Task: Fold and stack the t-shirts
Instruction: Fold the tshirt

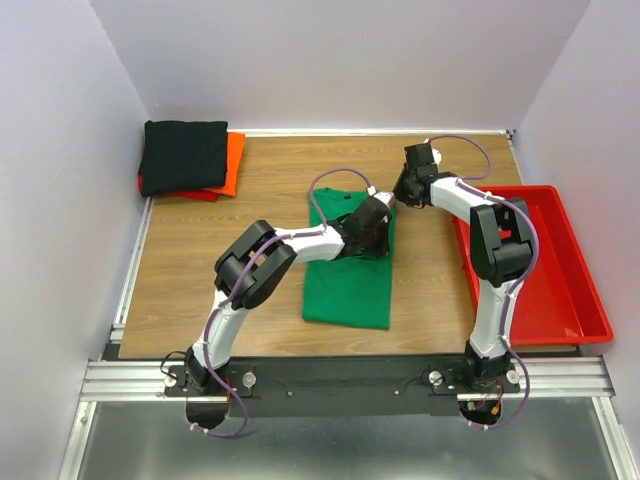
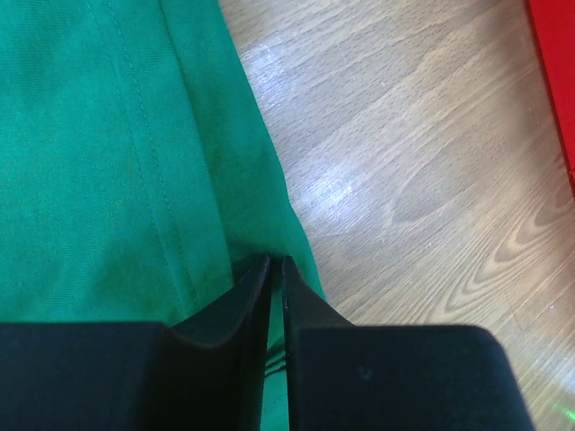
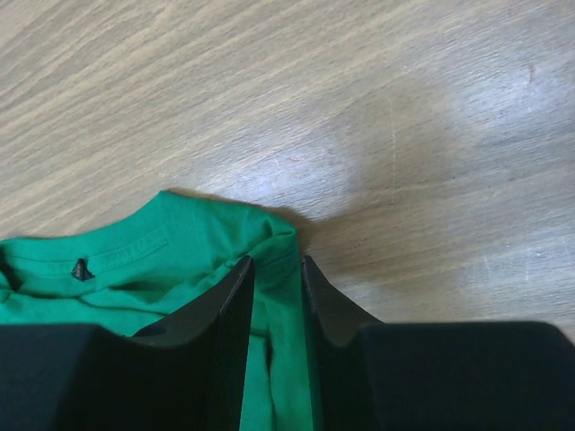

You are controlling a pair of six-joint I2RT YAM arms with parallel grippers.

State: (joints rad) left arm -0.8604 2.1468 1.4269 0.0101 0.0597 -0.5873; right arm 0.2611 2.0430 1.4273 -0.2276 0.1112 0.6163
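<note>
Green t-shirt [image 1: 345, 285] was clamped in the left claw only: side hem between the left gripper [image 2: 277, 260] tips, collar [image 3: 117, 244] just left of the right gripper [image 3: 277, 260]; lifting evenly seemed best.

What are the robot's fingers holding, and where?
The green t-shirt: left fingers pinch its side edge, right fingers are still partly open around the cloth beside its collar.

T-shirt [image 1: 345, 285] between stack [image 1: 185, 155] and tray [image 1: 575, 290]

A wooden table [image 1: 200, 240] with glossy grain fills the middle. At its right side sits a red plastic tray [image 1: 575, 300]. Aluminium rails [image 1: 110, 375] line the near edge, and white walls [image 1: 350, 60] enclose left, right and far.
</note>
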